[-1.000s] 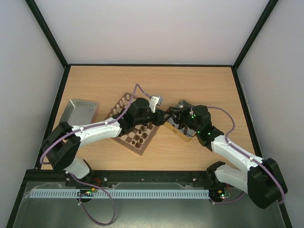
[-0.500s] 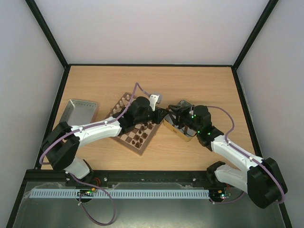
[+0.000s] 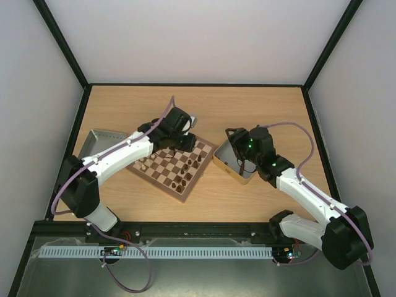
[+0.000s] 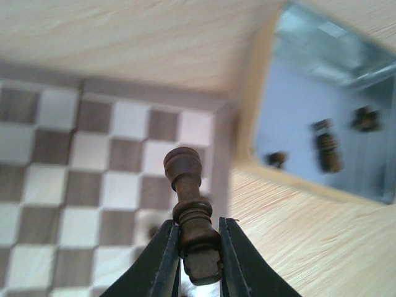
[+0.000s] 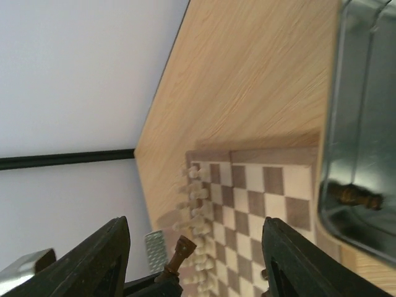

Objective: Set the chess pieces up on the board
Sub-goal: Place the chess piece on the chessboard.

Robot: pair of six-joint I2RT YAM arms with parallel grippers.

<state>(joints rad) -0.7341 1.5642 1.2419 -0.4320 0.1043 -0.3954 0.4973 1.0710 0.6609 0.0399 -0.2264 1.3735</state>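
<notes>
My left gripper is shut on the base of a dark brown chess piece and holds it above the board, near the board's corner by the tin. In the top view this gripper hangs over the board's far side. My right gripper stands wide open with nothing between its fingers, above the tin. A row of pale pieces lines one edge of the board. Dark pieces stand along the near edge.
The shiny tin lies right of the board with a few dark pieces lying in it; one of them shows in the right wrist view. A grey tray sits left of the board. Black frame rails edge the table.
The two grippers were together between board and tin. The left gripper has shut on the dark piece and swung left over the board; the right gripper has opened and drawn back over the tin.
</notes>
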